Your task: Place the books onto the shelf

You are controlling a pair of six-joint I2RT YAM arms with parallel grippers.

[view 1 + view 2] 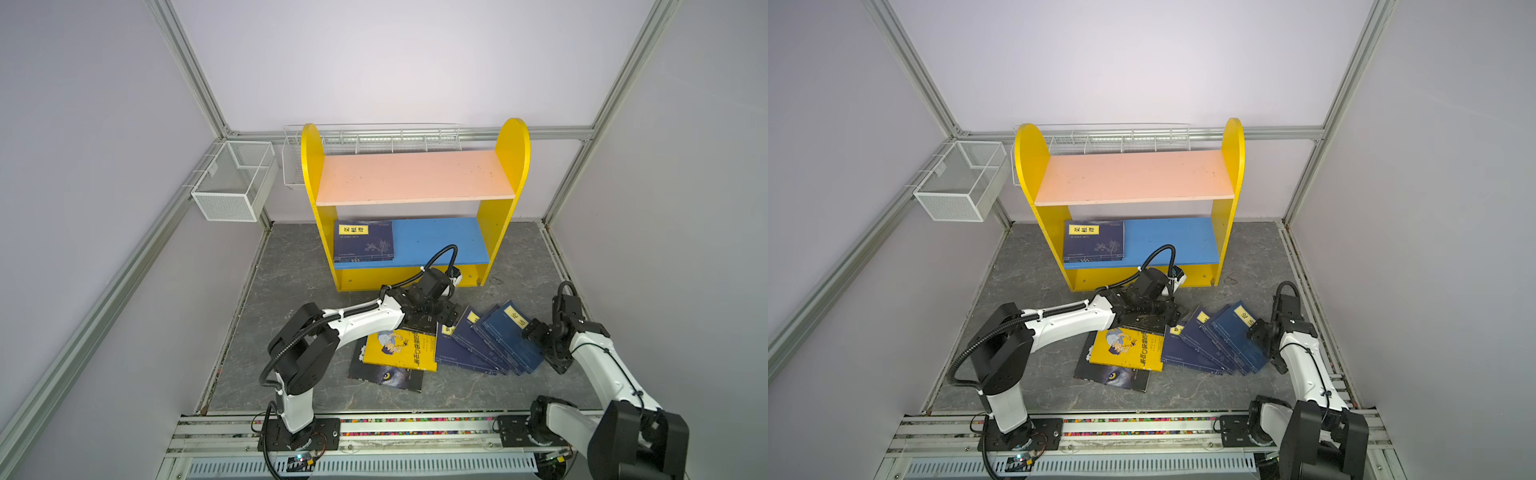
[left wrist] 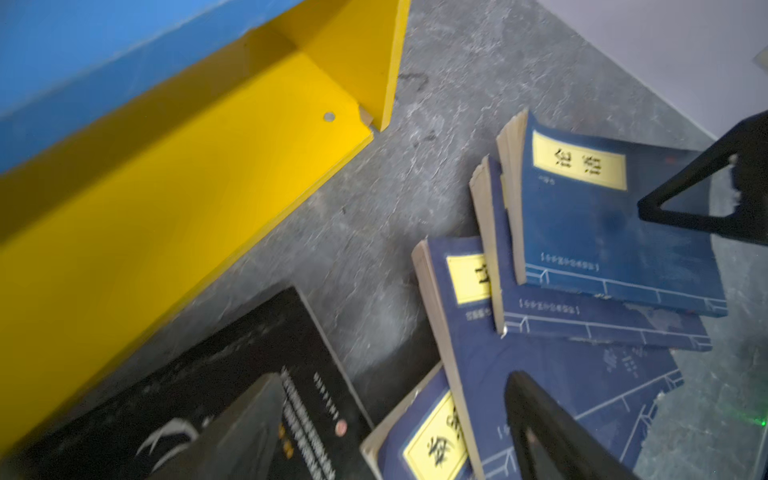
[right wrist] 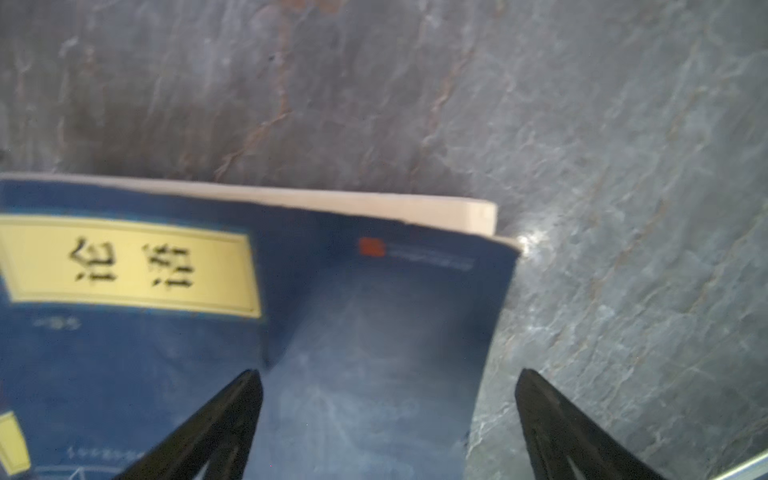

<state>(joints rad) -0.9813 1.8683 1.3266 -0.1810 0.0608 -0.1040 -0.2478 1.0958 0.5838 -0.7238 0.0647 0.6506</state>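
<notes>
Shelf (image 1: pixel 513 153): yellow round-topped panels, pink upper board; blue lower board (image 1: pixel 436 241) bears a flat stack of navy paperbacks (image 1: pixel 363 241).
Loose books (image 1: pixel 490 345): navy paperbacks fanned on the grey veined floor (image 1: pixel 291 291).
Left gripper (image 2: pixel 577 291): jaws wide, empty, over the fan.
Right gripper (image 3: pixel 388 374): jaws wide, empty, over the top navy cover.

Dark grey marbled floor (image 1: pixel 291 270) is seen around the books under the left gripper (image 2: pixel 577 291) and right gripper (image 3: pixel 388 374). Pale lilac walls (image 1: pixel 415 62) are framed by aluminium posts (image 1: pixel 189 70). A white mesh basket (image 1: pixel 232 183) is hung on the side wall, well away from the left gripper, and a wire rack (image 1: pixel 374 137) is fixed far ahead of it. Lighting's soft and even, pretty much.
</notes>
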